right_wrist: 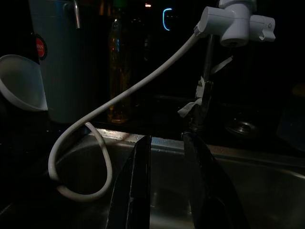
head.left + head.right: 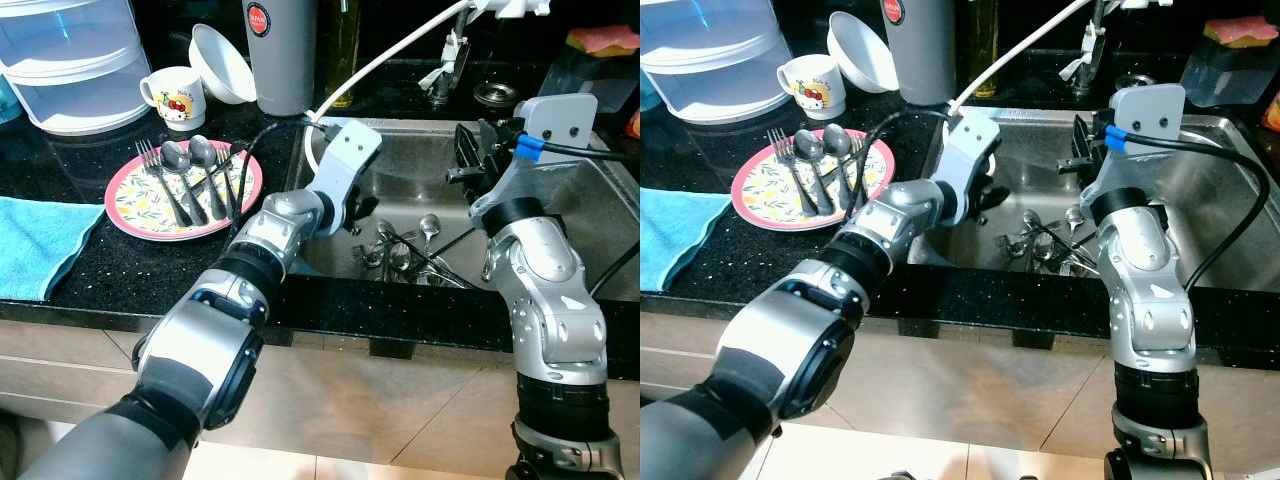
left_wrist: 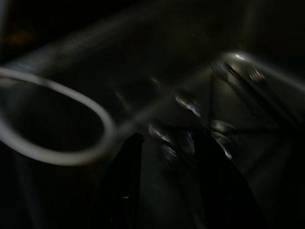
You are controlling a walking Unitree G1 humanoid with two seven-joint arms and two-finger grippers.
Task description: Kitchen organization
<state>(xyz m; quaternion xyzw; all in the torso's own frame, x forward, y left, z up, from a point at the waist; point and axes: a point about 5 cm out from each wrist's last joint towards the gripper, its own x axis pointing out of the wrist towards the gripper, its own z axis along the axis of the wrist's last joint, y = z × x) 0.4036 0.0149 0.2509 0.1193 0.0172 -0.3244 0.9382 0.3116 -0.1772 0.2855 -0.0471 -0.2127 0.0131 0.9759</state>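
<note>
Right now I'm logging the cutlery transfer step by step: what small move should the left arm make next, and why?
Probably lower the left gripper a little toward the cutlery pile in the sink. Its fingers are open and empty, moving well above the pile, while forks and spoons already lie on the plate on the counter, so more likely belong there.

2 silver arms, black cables

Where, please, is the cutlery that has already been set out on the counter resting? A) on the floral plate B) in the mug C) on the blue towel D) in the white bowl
A: the forks and spoons lie across the floral plate, between the blue towel and the sink; the white bowl and mug stand behind the plate.
</note>
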